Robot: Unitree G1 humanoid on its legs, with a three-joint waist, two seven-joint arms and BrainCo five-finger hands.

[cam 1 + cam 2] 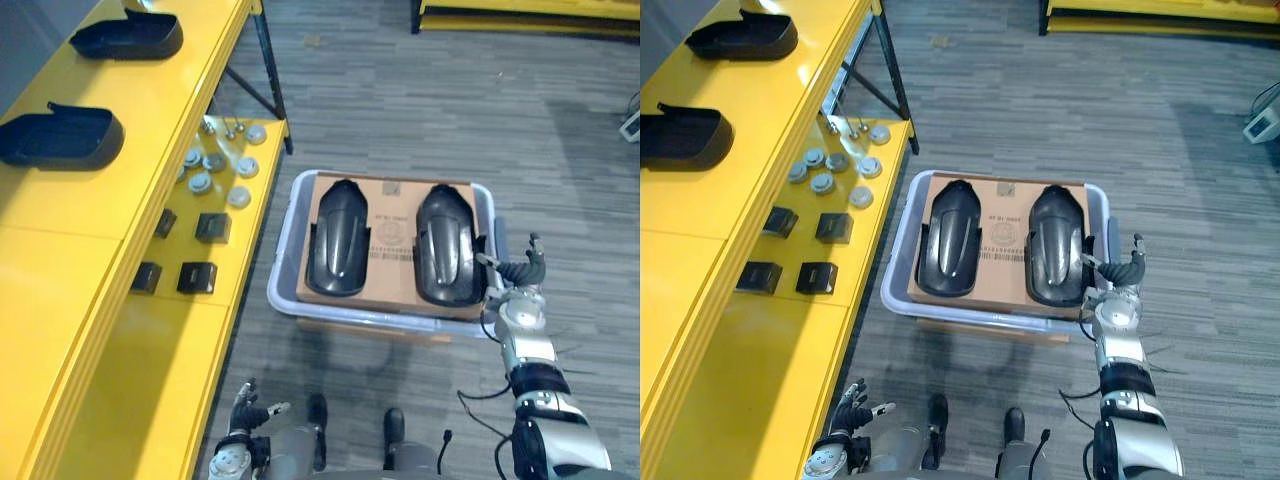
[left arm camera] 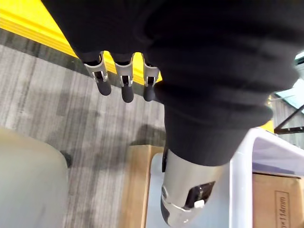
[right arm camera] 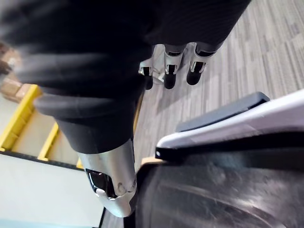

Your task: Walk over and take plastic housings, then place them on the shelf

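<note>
Two black plastic housings, one on the left [image 1: 338, 238] and one on the right [image 1: 447, 245], lie side by side on a cardboard sheet [image 1: 392, 240] in a pale grey bin [image 1: 283, 270] on the floor. My right hand [image 1: 520, 275] is open at the bin's right rim, beside the right housing [image 3: 223, 190]. Its fingers [image 3: 171, 71] stretch past the rim and its thumb sits by the housing's edge. My left hand [image 1: 245, 410] hangs low by the yellow shelf's front edge, fingers [image 2: 123, 80] relaxed and holding nothing. Two more housings, a far one [image 1: 128, 35] and a nearer one [image 1: 60, 135], rest on the yellow shelf [image 1: 150, 120].
The shelf's lower level [image 1: 170, 360] carries small black boxes [image 1: 197, 277] and several round pale caps [image 1: 215, 165]. A black shelf leg [image 1: 270, 75] slants down beside the bin. Another yellow rack [image 1: 530, 15] stands at the far side, across grey floor.
</note>
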